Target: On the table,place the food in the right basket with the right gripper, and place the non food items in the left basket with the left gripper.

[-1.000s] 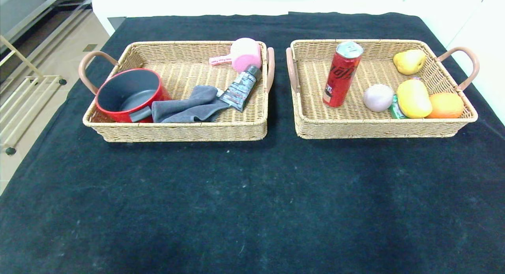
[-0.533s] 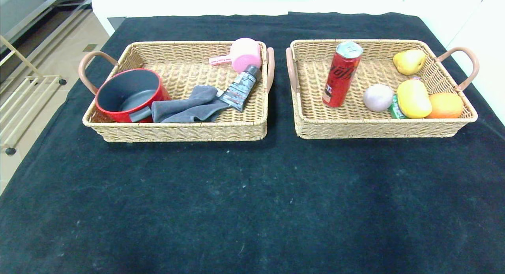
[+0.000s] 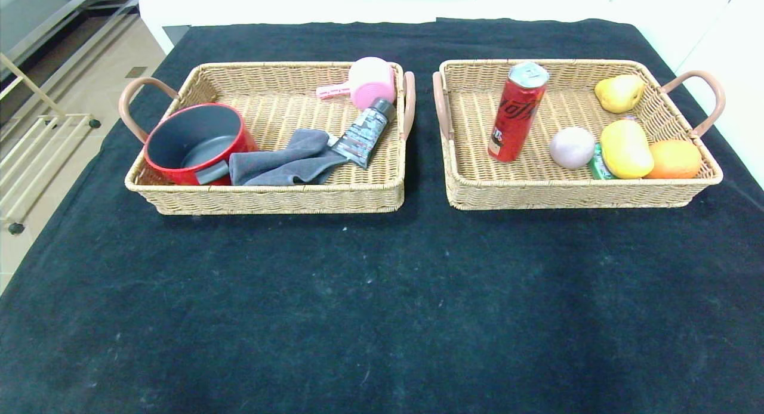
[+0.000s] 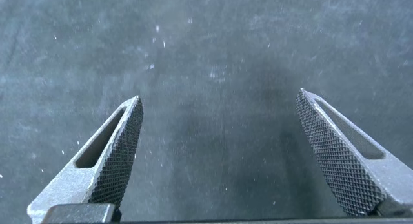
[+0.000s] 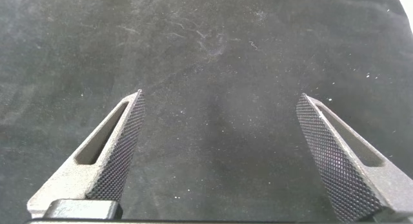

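Observation:
Both baskets stand at the far side of the table [image 3: 382, 294]. The left basket [image 3: 262, 192] holds a folded grey towel [image 3: 280, 160] and a black printed tube [image 3: 364, 133]. In the right basket [image 3: 573, 195] a red can [image 3: 516, 113] stands upright beside a pale round lump [image 3: 572, 147] and a yellow oblong piece [image 3: 625, 148]. Neither arm shows in the head view. My left gripper [image 4: 219, 95] hangs open over bare black cloth with nothing between its fingers. My right gripper [image 5: 221, 95] is open over bare cloth too.
A red pot [image 3: 194, 142] and a pink scoop [image 3: 367, 83] also lie in the left basket. An orange fruit [image 3: 674, 158], a yellow pear-like fruit [image 3: 619, 93] and a small green packet [image 3: 597, 163] share the right basket. Black cloth stretches in front of both baskets.

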Tool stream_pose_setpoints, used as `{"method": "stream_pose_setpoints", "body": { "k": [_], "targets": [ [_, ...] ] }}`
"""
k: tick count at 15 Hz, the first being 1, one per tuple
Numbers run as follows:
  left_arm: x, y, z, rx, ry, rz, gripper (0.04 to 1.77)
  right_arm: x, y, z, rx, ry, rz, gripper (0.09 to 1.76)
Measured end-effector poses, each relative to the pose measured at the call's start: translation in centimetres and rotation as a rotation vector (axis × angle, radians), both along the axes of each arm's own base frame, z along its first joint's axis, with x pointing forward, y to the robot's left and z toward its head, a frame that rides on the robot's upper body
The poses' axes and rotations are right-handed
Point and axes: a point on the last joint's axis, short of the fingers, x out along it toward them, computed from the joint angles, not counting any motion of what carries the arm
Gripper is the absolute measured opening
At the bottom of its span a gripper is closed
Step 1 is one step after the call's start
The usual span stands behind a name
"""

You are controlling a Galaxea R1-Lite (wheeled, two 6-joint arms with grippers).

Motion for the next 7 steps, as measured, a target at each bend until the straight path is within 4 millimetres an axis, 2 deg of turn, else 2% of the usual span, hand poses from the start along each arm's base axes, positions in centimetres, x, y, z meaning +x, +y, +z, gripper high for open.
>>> {"method": "stream_pose_setpoints", "body": {
  "k": [7],
  "targets": [
    [0.05, 0.0, -0.08, -0.005, -0.002, -0.003, 1.72, 0.0, -0.01, 0.0, 0.015, 0.0, -0.001, 1.71]
  ]
}}
